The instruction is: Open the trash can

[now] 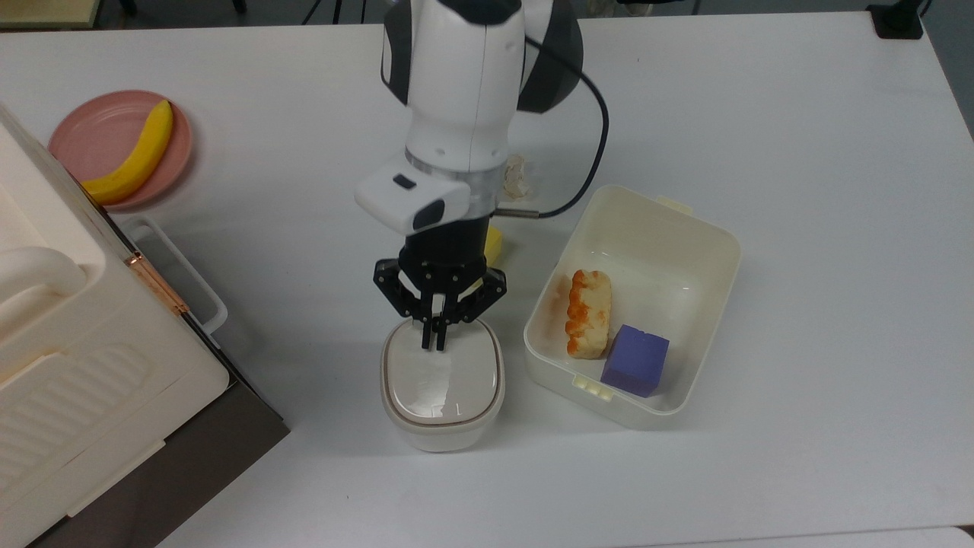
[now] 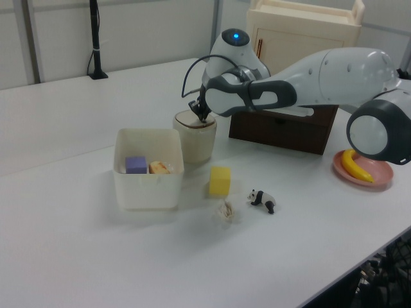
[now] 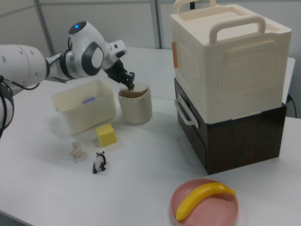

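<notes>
Now the gripper [image 1: 435, 344], jaws nearly shut and gripping nothing, presses down on the lid's upper edge of the trash can [image 1: 442, 384], which sits just below centre in the top view.

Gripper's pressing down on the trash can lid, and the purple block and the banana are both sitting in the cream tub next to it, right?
Not quite. The gripper is down on the trash can lid, and the purple block is in the cream tub, but the banana lies on the pink plate, as the top view shows.
</notes>
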{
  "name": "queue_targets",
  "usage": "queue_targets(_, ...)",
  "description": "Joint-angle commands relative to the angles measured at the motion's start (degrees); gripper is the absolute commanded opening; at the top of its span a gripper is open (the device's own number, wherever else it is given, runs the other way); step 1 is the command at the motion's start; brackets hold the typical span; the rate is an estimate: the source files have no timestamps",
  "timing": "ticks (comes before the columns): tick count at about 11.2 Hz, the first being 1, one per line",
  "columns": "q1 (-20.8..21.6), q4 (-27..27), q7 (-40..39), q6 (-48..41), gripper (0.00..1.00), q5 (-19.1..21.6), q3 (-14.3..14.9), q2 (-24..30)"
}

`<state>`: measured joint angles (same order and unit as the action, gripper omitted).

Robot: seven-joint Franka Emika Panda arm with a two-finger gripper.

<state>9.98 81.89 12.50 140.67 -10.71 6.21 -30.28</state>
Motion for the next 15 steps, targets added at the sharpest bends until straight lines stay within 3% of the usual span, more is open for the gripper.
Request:
queue_targets(1, 1.01, 7.65, 0.16, -6.00, 0.24, 3.40, 0.91, 11.70)
queue_targets(4, 1.01, 10.40, -8.24, -22.65, 0.35, 7.17, 0.91, 18.31)
queue_targets(5, 1.01, 10.23, -13.07, -28.72, 0.46, 9.89, 1.34, 19.81)
queue_targets(7, 1.01, 9.96, -15.05, -37.37, 1.00, 10.88, 1.78, 21.83)
queue_targets(15, 1.01, 9.70, -13.48, -45.66, 1.00, 10.18, 1.87, 24.57)
